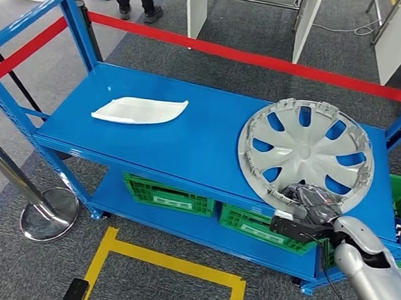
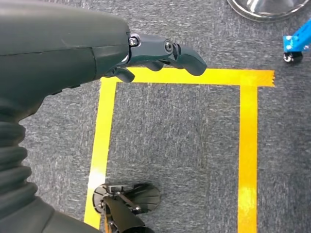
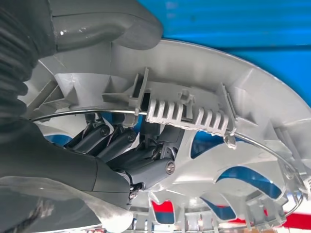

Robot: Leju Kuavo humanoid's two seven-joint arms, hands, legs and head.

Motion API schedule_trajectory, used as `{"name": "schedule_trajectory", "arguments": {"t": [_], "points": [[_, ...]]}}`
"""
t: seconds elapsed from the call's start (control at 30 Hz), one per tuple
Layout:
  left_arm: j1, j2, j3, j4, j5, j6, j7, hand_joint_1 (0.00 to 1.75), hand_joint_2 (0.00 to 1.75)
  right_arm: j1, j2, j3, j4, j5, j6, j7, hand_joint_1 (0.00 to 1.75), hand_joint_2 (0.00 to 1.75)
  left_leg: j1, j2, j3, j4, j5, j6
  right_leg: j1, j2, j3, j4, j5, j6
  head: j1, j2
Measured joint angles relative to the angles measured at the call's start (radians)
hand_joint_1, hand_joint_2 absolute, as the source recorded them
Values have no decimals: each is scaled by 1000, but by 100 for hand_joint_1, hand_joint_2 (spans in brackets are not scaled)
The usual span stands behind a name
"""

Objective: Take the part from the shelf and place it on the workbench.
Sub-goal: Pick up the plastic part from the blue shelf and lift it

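Left robot hand (image 2: 161, 53) hanging over carpet, fingers loosely extended, holding nothing. Right robot hand (image 1: 309, 204) gripping near rim of silver wheel cover (image 1: 306, 148), fingers hooking through spokes; cover sitting on blue shelf (image 1: 199, 139). White curved part (image 1: 138, 110) lying farther left.

Silver right arm (image 1: 375, 275), black cable, grey ribbed wrist cover (image 2: 14, 160), dark screw-jointed fingers (image 3: 121, 145).
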Motion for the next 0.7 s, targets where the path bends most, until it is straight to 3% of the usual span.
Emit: {"name": "schedule_trajectory", "arguments": {"t": [0.07, 0.13, 0.17, 0.2, 0.23, 0.3, 0.33, 0.37, 0.47, 0.53, 0.63, 0.67, 0.7], "points": [[-1, 0, 0, 0, -2, 1, 0, 0, 175, 15, 13, -19, -28, 18, -20, 0, 175, 175, 2, 1, -41, 89, -51, -11, -2, -2, 1, -2, 0, -10, -2, 0], [-1, -1, 0, 0, -4, 1, 4, 0, 175, 29, 27, -38, -51, 34, -41, -1, 175, 175, 3, 2, -107, 225, -106, -17, -1, -2, 2, -1, -2, -15, -3, 0], [0, -2, 0, 0, -5, 1, 6, 0, 175, 36, 32, -46, -62, 41, -49, -2, 175, 175, 3, 2, -129, 267, -114, -17, 1, -2, 3, -1, -3, -16, -3, 0], [0, -2, 0, 0, -7, 1, 9, 0, 175, 42, 38, -54, -73, 48, -57, -3, 175, 175, 3, 2, -136, 273, -102, -15, 2, -1, 4, -1, -5, -17, -4, 0], [0, -2, 0, 0, -8, 1, 10, 0, 175, 48, 43, -61, -84, 55, -65, -4, 175, 175, 3, 2, -124, 237, -69, -10, 4, 0, 7, -1, -6, -17, -3, 0], [-1, -1, 0, 0, -12, 2, 12, 0, 175, 58, 52, -76, -105, 72, -84, -8, 175, 175, -2, 2, -68, 105, 9, 7, 7, 0, 13, -1, -10, -17, -3, 0], [-1, -1, 0, 0, -13, 2, 12, 0, 175, 63, 57, -83, -116, 81, -96, -10, 175, 175, -5, 2, -44, 46, 33, 15, 9, 1, 13, 0, -12, -15, -2, 0], [-1, 0, 0, 0, -13, 2, 12, 0, 175, 67, 62, -89, -126, 89, -108, -10, 175, 175, -7, 3, -29, 11, 42, 20, 10, 1, 12, 0, -12, -12, -2, 0], [-2, -3, 0, 0, -14, 3, 12, 0, 175, 75, 71, -101, -154, 109, -130, -11, 175, 175, -6, 3, -21, -19, 39, 25, 10, 0, 5, -1, -14, 2, -2, 0], [-4, -6, 0, 0, -15, 4, 12, 0, 175, 79, 75, -107, -172, 116, -135, -12, 175, 175, -1, 3, -14, -31, 44, 31, 9, 0, -12, 32, -40, 11, 0, 0], [-6, -8, 0, 0, -17, 6, 15, 0, 175, 88, 78, -117, -190, 157, -160, -7, 175, 175, 0, 3, -11, -35, 45, 36, 6, 0, -100, 214, -123, 19, 2, 0], [-6, -9, 0, 0, -19, 6, 16, 0, 175, 93, 79, -120, -196, 177, -174, -3, 175, 175, 0, 3, -11, -35, 45, 36, 5, 0, -127, 265, -135, 22, 2, 0], [-6, -10, 0, 0, -21, 6, 16, 0, 175, 98, 81, -123, -203, 193, -189, -1, 175, 175, 1, 3, -10, -34, 44, 36, 4, 0, -139, 281, -128, 25, 2, 0]]}}
